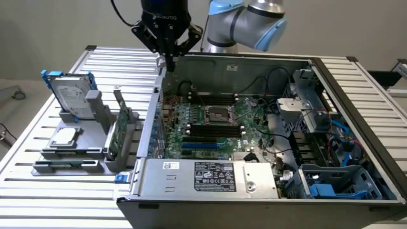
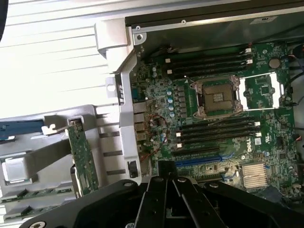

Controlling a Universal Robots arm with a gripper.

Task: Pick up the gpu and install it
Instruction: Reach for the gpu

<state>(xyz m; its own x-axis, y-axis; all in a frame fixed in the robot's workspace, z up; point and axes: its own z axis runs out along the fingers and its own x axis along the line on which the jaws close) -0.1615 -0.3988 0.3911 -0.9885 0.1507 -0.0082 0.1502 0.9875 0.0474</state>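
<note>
The gpu [image 1: 117, 130] stands on edge in a grey holder [image 1: 70, 153] at the exterior view's left, green circuit board showing, beside the open computer case [image 1: 152, 119]. In the wrist view the gpu [image 2: 81, 159] is a narrow green strip in the same holder. My gripper [image 1: 167, 63] hangs above the case's rear corner, well up and away from the gpu, its black fingers [image 2: 166, 183] pressed together with nothing between them. Below it lies the motherboard [image 1: 210, 125] with its expansion slots [image 2: 199, 160].
In the holder also sit a silver hard drive with blue rails [image 1: 68, 95] and a small square silver chip [image 1: 64, 137]. The case holds a power supply [image 1: 210, 177], cables [image 1: 330, 138] and a drive cage [image 1: 334, 183]. A ribbed metal table [image 1: 57, 200] lies beneath.
</note>
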